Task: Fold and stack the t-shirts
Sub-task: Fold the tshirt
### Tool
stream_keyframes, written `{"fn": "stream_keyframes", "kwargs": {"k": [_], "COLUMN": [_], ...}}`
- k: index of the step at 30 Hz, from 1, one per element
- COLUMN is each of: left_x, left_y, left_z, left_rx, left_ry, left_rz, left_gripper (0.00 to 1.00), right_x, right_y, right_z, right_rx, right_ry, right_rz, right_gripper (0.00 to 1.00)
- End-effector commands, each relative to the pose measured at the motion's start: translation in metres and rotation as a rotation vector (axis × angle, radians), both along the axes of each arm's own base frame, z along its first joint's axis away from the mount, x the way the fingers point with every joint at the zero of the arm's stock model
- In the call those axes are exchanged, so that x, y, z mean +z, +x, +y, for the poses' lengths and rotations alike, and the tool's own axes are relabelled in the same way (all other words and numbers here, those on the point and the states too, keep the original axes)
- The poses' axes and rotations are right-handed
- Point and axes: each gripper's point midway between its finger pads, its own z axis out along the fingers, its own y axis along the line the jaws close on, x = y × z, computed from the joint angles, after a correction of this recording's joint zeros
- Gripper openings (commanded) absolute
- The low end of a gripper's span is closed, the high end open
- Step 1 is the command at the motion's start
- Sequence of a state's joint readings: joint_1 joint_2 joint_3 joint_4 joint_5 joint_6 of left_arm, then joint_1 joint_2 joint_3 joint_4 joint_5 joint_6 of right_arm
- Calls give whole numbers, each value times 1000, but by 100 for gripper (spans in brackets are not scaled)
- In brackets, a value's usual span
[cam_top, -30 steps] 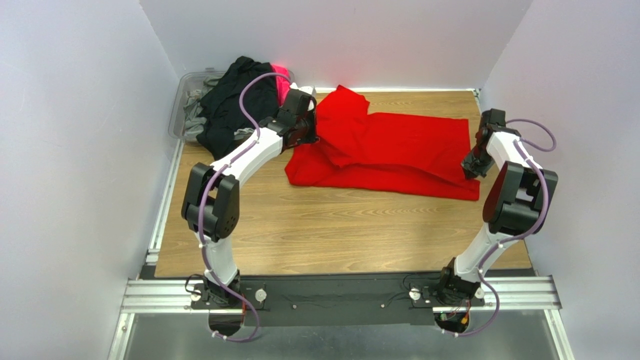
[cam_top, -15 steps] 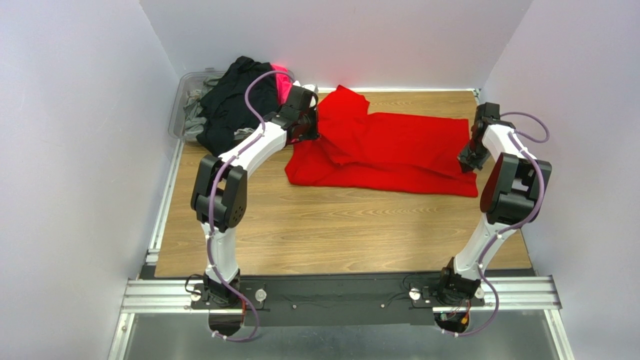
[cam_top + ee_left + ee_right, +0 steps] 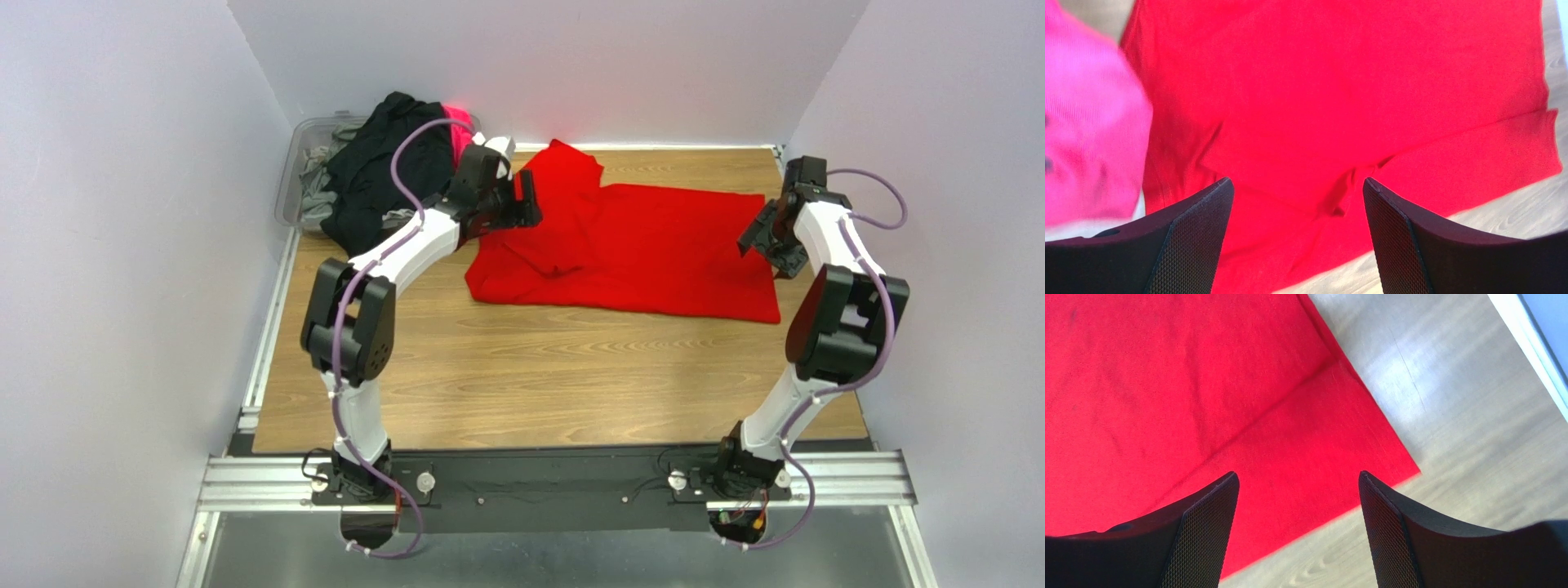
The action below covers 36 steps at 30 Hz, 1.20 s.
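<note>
A bright red t-shirt lies spread on the wooden table, its left part rumpled with a fold. My left gripper hovers open over the shirt's left end; the left wrist view shows red cloth below the spread fingers, nothing between them. My right gripper stands open above the shirt's right edge; in the right wrist view the red corner lies flat under the open gripper. Other t-shirts, black and hot pink, are heaped at the back left. Pink cloth shows left of my left fingers.
A clear plastic bin holds the heap of shirts against the left wall, with grey cloth at its edge. White walls close in the table on three sides. Bare wood lies in front of the red shirt.
Both grippers have gone from shut to open and let go of the red shirt. They have lifted slightly off its left and right ends, and the cloth now lies flat.
</note>
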<state>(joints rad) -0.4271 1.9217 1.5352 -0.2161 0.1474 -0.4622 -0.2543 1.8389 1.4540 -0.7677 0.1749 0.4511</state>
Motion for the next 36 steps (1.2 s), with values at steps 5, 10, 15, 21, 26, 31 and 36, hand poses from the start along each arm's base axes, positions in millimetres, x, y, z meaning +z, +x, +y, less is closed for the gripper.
{"fn": "stream_keyframes", "kwargs": {"k": [5, 10, 15, 21, 26, 31, 36], "left_x": [-28, -56, -75, -89, -97, -98, -104], "left_y": [-64, -97, -110, -113, -126, -129, -127], "left_z": [27, 43, 52, 60, 72, 79, 82], "left_rx": [39, 64, 98, 130, 159, 182, 186], "left_ry": [-27, -20, -4, 28, 60, 66, 77], "left_rz": [63, 122, 160, 188, 210, 203, 214], "left_gripper": [78, 71, 65, 60, 60, 60, 60], "right_x": [0, -16, -24, -29, -28, -30, -32], "right_y": [-41, -62, -73, -76, -78, -80, -79], "right_z": [11, 11, 9, 4, -1, -2, -5], "right_rx": [9, -10, -16, -28, -35, -41, -46], "right_ry": [-7, -23, -38, -55, -71, -70, -78], "right_rz": [1, 51, 84, 105, 109, 115, 124], "right_gripper": [79, 75, 74, 74, 74, 74, 74]}}
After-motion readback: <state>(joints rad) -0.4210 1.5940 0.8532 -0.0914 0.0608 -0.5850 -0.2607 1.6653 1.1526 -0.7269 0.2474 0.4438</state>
